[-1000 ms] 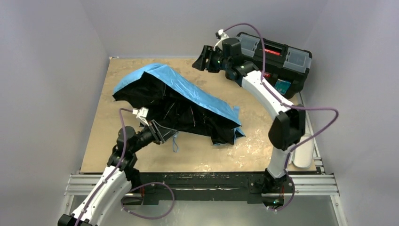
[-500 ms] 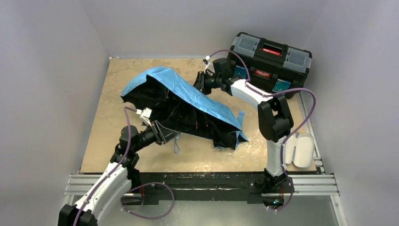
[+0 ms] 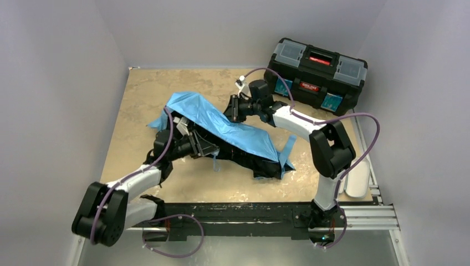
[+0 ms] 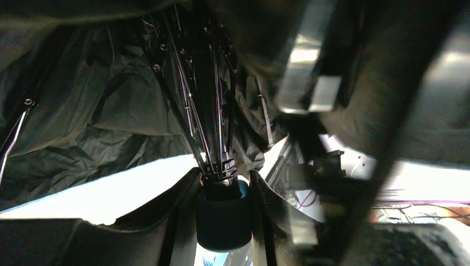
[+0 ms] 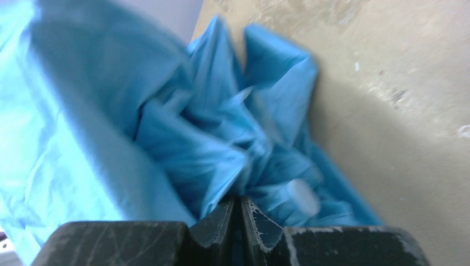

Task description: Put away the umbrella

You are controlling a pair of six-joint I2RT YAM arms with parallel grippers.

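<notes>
Your left arm is reaching in under the canopy of the umbrella [image 3: 235, 132], which is lying part-collapsed across the middle of the table [image 3: 138, 94]. The light blue outer face is showing on top and the black inner face is showing along the near edge.

The left gripper [image 4: 223, 178] is clamping the umbrella's handle [image 4: 223, 219]. One finger is pressing on each side of it, and the handle is sitting upright between them in the wrist view. The metal ribs [image 4: 188, 105] are fanning up from the top of the handle into the black fabric overhead. The right half of that view is blurred, and you cannot make out what is there.

Your right arm is stretching across from the right, and the right gripper [image 3: 231, 109] is sitting on the far, upper slope of the blue canopy. In the wrist view its fingers [image 5: 221, 221] are standing almost together, with only a thin dark gap, and they are pinching a bunched fold of the blue fabric at their tips. That picture is also soft, so the exact amount of cloth in the grip is not readable.

A thin blue strap [image 3: 215, 162] is hanging below the handle end. A black toolbox [image 3: 317, 75] is sitting shut at the far right corner, well apart from the umbrella. A pale oblong case [image 3: 357, 177] is lying at the table's right edge.
</notes>
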